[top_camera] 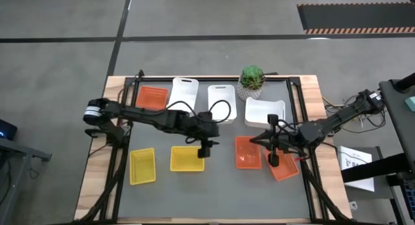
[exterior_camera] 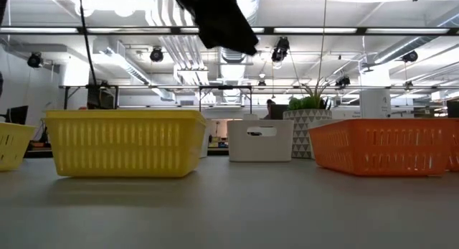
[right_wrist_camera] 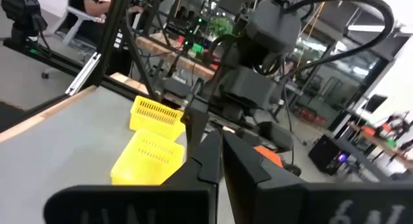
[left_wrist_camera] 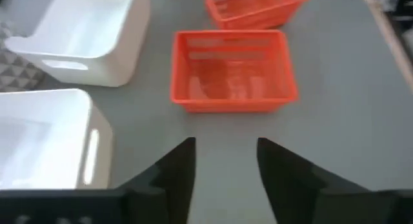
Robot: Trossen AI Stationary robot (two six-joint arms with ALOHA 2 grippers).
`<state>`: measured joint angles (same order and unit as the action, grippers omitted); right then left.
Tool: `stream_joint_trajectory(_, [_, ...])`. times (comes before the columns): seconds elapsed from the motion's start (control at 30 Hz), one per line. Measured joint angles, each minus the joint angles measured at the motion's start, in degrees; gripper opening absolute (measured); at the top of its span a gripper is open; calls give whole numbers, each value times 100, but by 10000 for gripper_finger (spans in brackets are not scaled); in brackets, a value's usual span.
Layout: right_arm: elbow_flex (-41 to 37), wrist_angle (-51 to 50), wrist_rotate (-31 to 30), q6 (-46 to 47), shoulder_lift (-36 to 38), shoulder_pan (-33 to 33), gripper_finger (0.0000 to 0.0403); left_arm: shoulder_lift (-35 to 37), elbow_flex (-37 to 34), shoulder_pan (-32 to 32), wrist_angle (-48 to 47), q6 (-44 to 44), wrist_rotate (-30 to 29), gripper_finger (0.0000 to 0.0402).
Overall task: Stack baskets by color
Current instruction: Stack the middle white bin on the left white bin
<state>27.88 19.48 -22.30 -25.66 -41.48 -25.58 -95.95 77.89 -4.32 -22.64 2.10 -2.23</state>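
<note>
Baskets [top_camera: 187, 158] around potted plant [top_camera: 251, 81]

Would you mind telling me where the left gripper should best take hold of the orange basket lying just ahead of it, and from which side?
Probably the orange basket is best gripped by its near long rim, from above. It sits upright and open-topped, its thin wall suiting a pinch with one finger inside and one outside. The left gripper is open and faces that wall squarely.

A dark gripper [exterior_camera: 219, 23] hung just above a yellow basket [exterior_camera: 123, 142]; an orange basket [exterior_camera: 384, 146] sat well apart.
</note>
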Motion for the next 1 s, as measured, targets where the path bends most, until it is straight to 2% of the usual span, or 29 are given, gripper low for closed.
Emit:
stream_joint_trajectory(0.1, [0, -449, -8, 403, 240, 0, 9, -266, 47, 126, 409, -195, -47, 185])
stream_joint_trajectory(0.23, [0, -743, -18, 715, 453, 0, 9, -676, 264, 369, 733, -392, -53, 193])
stream_joint_trajectory(0.57, [-2, -948, -18, 774, 503, 0, 9, -1757, 940, 873, 1176, -605, -89, 165])
stream_joint_trajectory(0.77, [-4, -967, -21, 812, 526, 0, 9, -2092, 1032, 1091, 1166, -560, -179, 152])
stream_joint_trajectory(1.0, [-4, -989, -23, 812, 534, -1, 9, -2216, 1012, 1174, 1235, -557, -601, 138])
